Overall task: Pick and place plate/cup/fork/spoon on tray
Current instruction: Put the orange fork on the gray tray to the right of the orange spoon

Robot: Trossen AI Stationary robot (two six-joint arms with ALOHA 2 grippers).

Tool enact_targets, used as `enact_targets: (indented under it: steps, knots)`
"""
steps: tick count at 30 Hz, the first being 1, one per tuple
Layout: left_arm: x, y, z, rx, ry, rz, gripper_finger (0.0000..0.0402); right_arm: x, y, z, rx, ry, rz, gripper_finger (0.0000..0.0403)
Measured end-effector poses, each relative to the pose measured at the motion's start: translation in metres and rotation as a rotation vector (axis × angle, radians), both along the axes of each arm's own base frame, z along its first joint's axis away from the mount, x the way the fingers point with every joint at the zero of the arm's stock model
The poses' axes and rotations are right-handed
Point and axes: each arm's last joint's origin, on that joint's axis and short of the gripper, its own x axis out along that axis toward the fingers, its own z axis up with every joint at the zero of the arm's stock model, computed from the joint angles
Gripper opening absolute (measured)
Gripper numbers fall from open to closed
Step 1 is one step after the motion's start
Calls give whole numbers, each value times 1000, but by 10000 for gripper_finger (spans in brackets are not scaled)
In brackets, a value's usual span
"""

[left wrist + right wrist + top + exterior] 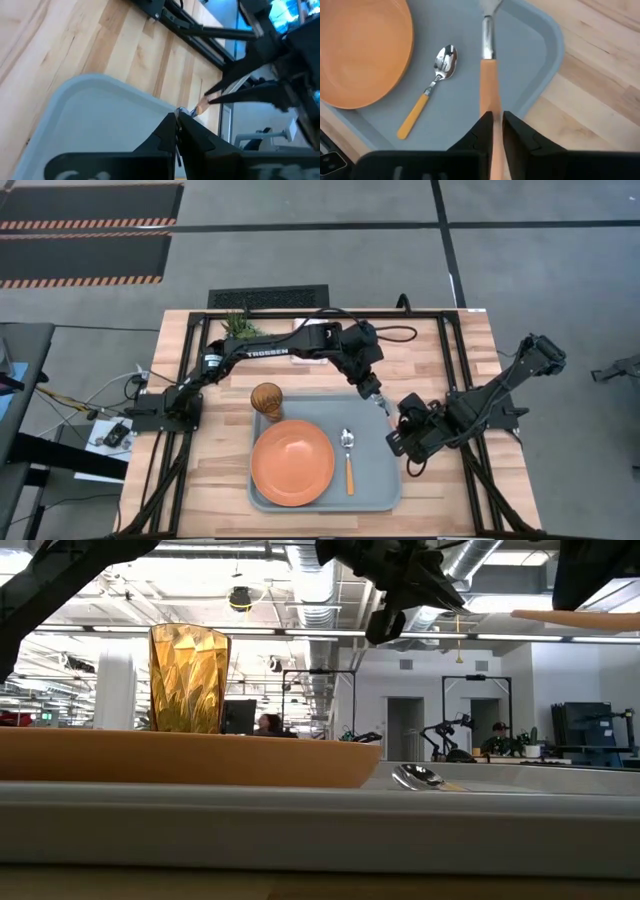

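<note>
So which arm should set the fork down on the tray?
Left: the right gripper is letting go of the fork's handle, above the tray, while the left gripper pinches the tines.

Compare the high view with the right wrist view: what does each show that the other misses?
Only the high view shows the cup standing on the tray behind the plate, the potted plant at the table's far edge, and both arms, with the left gripper meeting the right gripper at the tray's right far corner. Only the right wrist view shows the fork with its orange handle between that gripper's fingers, tines out over the tray. Both show the plate, the spoon and the tray.
</note>
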Motion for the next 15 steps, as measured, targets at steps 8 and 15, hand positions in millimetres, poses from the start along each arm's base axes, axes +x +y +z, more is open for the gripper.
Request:
enact_targets:
  steps: [8,15]
  knots:
    - [-5,8,-4,46,26,-44,0,-17,25,-1,79,20,61,157]
    - [-4,-11,-4,121,-25,-181,0,-52,56,-1,152,24,11,221]
